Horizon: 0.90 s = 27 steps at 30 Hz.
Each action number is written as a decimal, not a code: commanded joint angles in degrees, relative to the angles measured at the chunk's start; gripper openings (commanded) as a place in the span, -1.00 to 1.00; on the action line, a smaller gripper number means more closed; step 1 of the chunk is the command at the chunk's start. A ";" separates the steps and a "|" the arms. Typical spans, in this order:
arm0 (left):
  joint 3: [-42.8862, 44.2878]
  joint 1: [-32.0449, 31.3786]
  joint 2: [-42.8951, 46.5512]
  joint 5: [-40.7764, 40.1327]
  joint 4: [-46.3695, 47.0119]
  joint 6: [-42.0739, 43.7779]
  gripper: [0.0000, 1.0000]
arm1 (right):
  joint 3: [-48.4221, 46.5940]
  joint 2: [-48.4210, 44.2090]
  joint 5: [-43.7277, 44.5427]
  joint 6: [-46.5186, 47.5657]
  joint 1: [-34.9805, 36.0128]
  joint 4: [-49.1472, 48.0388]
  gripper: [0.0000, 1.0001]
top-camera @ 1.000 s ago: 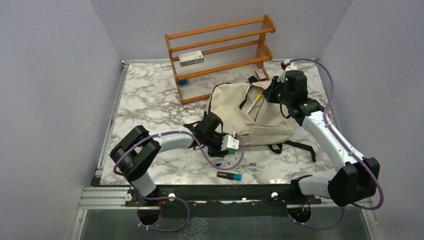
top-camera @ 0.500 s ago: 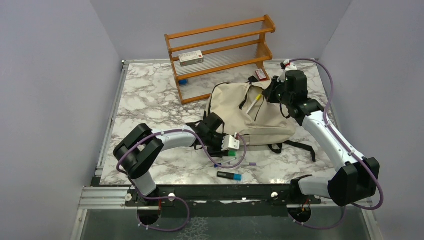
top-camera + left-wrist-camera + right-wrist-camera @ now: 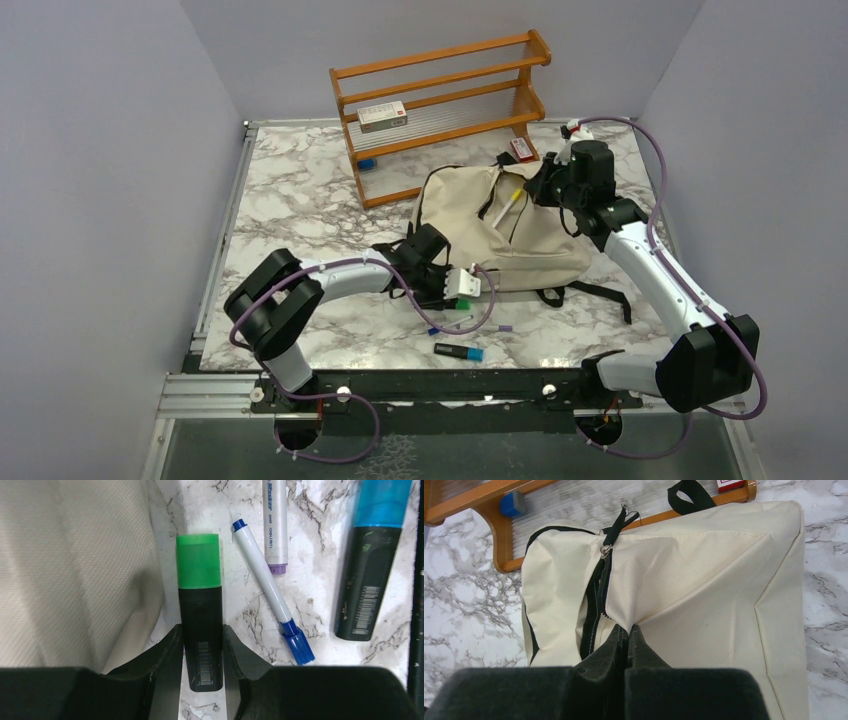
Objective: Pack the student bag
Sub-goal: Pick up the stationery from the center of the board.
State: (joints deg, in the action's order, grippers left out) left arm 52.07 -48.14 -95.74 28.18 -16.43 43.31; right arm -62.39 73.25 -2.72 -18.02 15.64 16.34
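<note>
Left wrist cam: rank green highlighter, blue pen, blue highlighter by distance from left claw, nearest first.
1. Green highlighter: between the left claw's fingers, beside the bag fabric.
2. Blue pen: just right of the claw, lying diagonally.
3. Blue highlighter: far right of the view.

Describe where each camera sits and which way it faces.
Top external: above and behind, looking down on the table; left arm and right arm show.
Left wrist: looking past the left gripper at the green-capped highlighter it clasps.
Right wrist: facing the student bag; the right gripper pinches its fabric.
Shared: all three show the student bag.
</note>
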 commanded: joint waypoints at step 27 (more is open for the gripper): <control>25.16 0.06 12.33 -16.81 -1.74 -56.70 -1.00 | 0.32 -4.47 -5.28 3.07 -0.35 -7.94 -0.99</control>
State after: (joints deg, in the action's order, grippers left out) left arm 68.05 -48.10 -77.17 16.64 -10.00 -0.75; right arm -61.82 72.42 -4.27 -16.29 15.62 15.00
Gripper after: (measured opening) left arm 0.309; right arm 0.023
